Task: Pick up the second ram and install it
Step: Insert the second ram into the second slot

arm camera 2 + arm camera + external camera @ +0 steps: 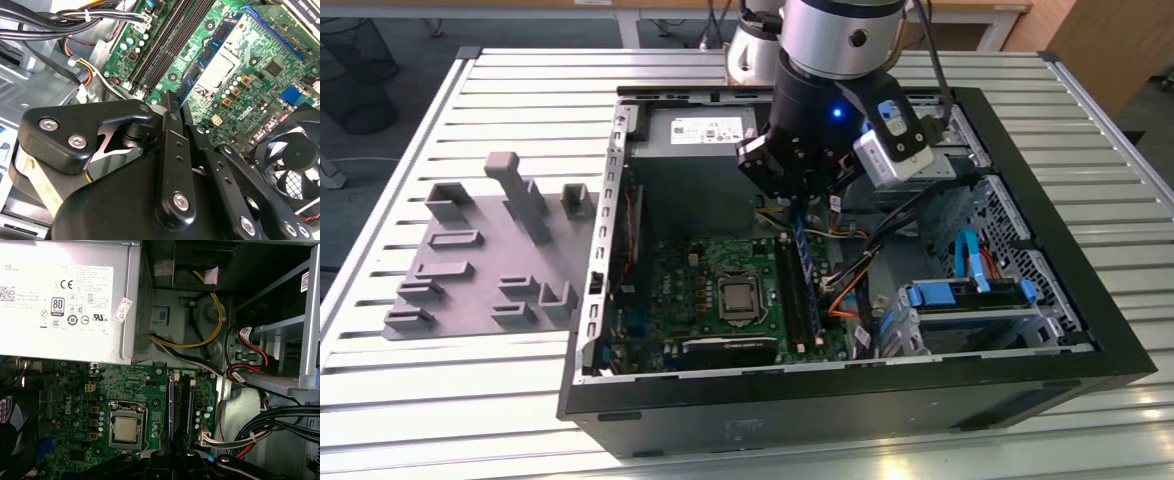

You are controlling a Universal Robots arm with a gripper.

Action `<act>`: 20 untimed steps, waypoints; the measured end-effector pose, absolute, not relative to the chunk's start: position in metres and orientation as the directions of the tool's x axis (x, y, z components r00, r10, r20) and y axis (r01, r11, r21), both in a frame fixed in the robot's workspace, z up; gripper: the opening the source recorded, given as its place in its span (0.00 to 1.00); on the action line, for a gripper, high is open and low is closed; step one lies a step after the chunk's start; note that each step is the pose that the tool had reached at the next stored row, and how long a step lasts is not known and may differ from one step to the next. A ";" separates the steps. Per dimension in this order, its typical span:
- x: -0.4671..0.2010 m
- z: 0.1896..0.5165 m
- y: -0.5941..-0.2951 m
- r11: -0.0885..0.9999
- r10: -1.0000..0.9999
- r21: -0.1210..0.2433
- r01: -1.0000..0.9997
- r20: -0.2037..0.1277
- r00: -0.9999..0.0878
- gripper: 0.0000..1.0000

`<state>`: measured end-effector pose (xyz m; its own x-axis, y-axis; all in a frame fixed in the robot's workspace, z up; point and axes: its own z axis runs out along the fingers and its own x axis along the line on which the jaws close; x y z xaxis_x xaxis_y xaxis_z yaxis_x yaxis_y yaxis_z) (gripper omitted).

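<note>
The second ram (pixel 809 258), a thin blue stick with dark chips, hangs on edge under my gripper (pixel 798 212) inside the open computer case. It lines up just over the long black slots (pixel 797 305) of the green motherboard (pixel 680 290). In the second wrist view the black fingers (pixel 170 125) meet on one end of the blue ram (pixel 207 47), which runs out above the board beside the slots (pixel 165 42). In the first wrist view the ram (pixel 170 405) shows edge-on next to the slots (pixel 186 405), just past my gripper (pixel 172 456). The gripper is shut on it.
The grey power supply (pixel 700 128) stands at the far end of the case. The processor socket (pixel 739 297) lies beside the slots, toward the exterior view's left. Cable bundles (pixel 854 270) and light-blue drive brackets (pixel 947 293) crowd the exterior view's right. A grey parts fixture (pixel 480 260) sits on the table.
</note>
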<state>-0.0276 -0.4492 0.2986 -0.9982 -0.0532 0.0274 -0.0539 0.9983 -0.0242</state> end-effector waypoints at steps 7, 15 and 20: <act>-0.027 0.293 -0.450 0.998 -0.052 -0.024 -0.053 0.028 -0.998 0.14; -0.027 0.283 -0.455 0.999 -0.020 -0.024 -0.021 0.028 -0.999 0.14; -0.027 0.277 -0.456 1.000 0.004 -0.024 0.003 0.028 -1.000 0.14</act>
<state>-0.0272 -0.4563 0.2766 -0.9996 0.0037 0.0280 0.0030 0.9997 -0.0244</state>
